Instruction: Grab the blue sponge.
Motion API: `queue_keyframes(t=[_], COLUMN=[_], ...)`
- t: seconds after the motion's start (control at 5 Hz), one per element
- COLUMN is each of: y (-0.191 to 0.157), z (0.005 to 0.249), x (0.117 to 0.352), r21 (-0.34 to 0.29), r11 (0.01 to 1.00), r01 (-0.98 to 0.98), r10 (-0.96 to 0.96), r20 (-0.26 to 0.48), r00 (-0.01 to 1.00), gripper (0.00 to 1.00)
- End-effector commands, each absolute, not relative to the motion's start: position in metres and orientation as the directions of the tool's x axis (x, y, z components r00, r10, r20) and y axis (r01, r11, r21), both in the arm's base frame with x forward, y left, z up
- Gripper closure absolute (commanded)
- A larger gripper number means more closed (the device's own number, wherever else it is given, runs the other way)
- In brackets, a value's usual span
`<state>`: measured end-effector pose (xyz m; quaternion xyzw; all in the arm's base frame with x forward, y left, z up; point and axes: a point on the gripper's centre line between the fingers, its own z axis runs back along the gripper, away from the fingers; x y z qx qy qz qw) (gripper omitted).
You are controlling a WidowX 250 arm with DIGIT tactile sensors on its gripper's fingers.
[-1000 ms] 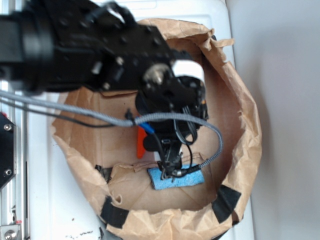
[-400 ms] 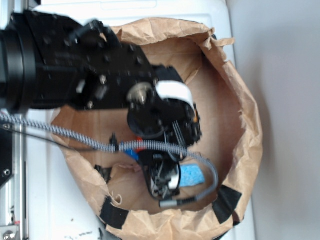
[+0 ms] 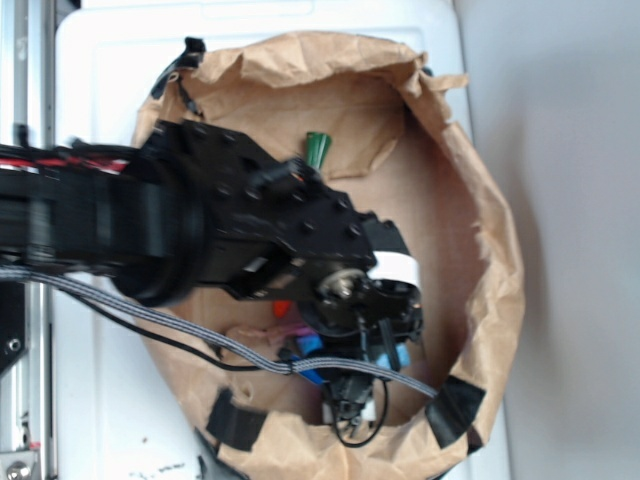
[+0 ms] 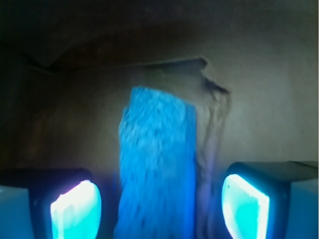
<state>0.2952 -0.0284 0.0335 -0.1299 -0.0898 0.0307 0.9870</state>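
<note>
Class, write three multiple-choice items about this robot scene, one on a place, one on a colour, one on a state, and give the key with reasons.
1. In the wrist view, where is the blue sponge?
A. between the two fingers
B. outside the left finger
C. out of sight

2. What colour is the small stalk lying at the far side of the paper bag?
A. red
B. green
C. white

3. How does the gripper stand?
A. open
B. shut on the sponge
C. shut on nothing

Key: 1 A, the sponge runs up between the glowing fingers. 2 B, it shows green against the brown paper. 3 A, gaps show on both sides of the sponge.
</note>
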Motion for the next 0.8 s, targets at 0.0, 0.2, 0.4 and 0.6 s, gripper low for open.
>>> queue_keyframes(t=[0.0, 0.2, 0.4, 0.6], y=[-0.023, -0.015, -0.006, -0.002], z=[0.054, 0.083, 0.126, 0.155], x=[0.308, 0.299, 0.283, 0.272], r21=[-0.237, -0.285, -0.336, -0.278], r11=[0.97, 0.957, 0.941, 0.958], r01=[-0.053, -0.05, -0.033, -0.073], r10=[0.108, 0.121, 0.133, 0.153], r20=[0.224, 0.234, 0.278, 0.276], r00=[0.969, 0.965, 0.951, 0.949], gripper=[1.0, 1.0, 1.0, 1.0])
